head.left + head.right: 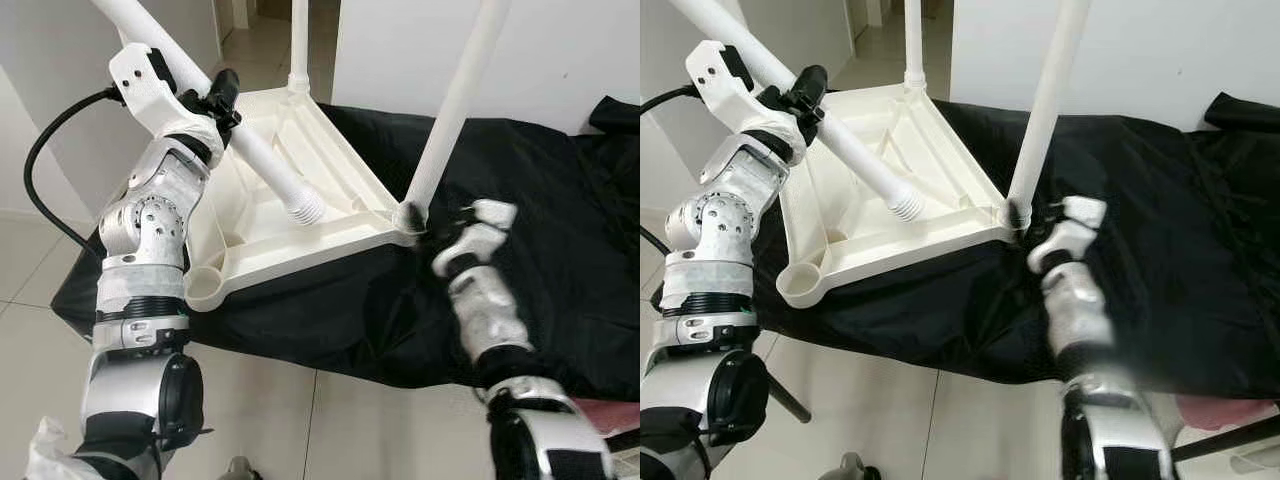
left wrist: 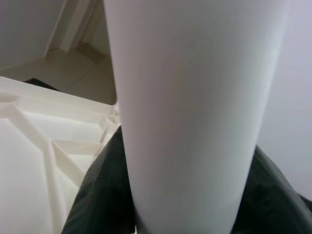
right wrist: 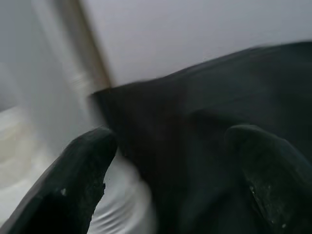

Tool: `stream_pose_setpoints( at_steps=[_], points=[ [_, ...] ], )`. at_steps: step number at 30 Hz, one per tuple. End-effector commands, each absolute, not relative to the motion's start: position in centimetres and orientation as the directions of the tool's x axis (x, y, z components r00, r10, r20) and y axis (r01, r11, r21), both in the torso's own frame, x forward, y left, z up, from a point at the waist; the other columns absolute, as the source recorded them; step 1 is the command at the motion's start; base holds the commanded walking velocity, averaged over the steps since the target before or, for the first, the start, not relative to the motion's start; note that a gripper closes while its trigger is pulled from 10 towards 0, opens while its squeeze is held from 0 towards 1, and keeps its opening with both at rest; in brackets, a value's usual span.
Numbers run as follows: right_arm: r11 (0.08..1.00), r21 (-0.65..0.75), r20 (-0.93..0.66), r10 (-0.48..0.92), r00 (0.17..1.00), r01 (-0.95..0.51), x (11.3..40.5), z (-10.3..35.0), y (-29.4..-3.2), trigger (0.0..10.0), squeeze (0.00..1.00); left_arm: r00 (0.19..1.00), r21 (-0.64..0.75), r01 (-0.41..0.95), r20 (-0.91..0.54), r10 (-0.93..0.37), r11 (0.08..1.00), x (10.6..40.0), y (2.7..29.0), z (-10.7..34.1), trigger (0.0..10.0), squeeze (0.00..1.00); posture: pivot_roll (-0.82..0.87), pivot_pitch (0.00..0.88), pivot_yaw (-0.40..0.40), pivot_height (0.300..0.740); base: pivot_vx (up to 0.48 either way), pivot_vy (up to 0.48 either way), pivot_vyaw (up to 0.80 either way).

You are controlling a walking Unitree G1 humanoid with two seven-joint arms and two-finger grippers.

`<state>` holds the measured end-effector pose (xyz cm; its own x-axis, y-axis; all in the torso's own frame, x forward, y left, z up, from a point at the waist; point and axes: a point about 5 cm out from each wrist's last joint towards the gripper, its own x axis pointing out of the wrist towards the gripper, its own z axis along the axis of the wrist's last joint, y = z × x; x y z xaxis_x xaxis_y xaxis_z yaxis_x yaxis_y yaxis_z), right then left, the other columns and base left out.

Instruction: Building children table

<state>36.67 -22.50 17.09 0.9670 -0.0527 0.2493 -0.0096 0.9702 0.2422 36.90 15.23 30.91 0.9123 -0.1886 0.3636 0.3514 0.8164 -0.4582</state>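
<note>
So: right gripper (image 1: 425,228) sat low at the near corner of the upturned tabletop (image 1: 290,215), fingers (image 3: 83,175) spread apart, nothing between them, just beside the base of the near leg (image 1: 455,110) standing in its corner socket. Right arm was blurred, forearm reaching forward over the black cloth (image 1: 540,200). Tabletop lay underside up on that cloth, ribs showing. Left gripper (image 1: 215,100) was clamped around a loose leg (image 1: 235,130), held slanted over the tabletop, its threaded end pointing down near the middle, not touching. Left arm was bent, elbow low, wrist raised. Far leg (image 1: 299,45) stood upright in the far corner.
</note>
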Motion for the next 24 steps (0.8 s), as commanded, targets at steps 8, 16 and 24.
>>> stream_pose_setpoints(
  at_steps=[8, 16, 24],
  points=[
    [0.98, 0.178, 0.308, 0.028, 0.951, -0.086, 36.1, 17.9, -21.8, 10.0, 0.0, 0.902, -0.397, 0.378, 0.36, -0.236, 0.837, 36.6, 14.7, 31.0, 10.0, 0.0, 0.09, 0.082, 0.037, 0.74, 0.0, 0.0, 0.0],
    [0.938, 0.074, 0.317, 0.3, 0.9, -0.338, 33.8, 18.3, -19.8, 10.0, 0.0, 0.866, -0.287, 0.465, 0.344, -0.362, 0.838, 36.2, 13.4, 31.0, 10.0, 0.0, 0.07, 0.077, 0.046, 0.74, 0.0, 0.0, 0.0],
    [0.876, 0.003, 0.281, 0.462, 0.841, -0.482, 31.6, 18.4, -19.2, 10.0, 0.0, 0.844, -0.239, 0.495, 0.359, -0.397, 0.836, 35.9, 12.6, 31.5, 10.0, 0.0, 0.04, 0.059, 0.066, 0.74, 0.0, 0.0, 0.0]
  ],
)
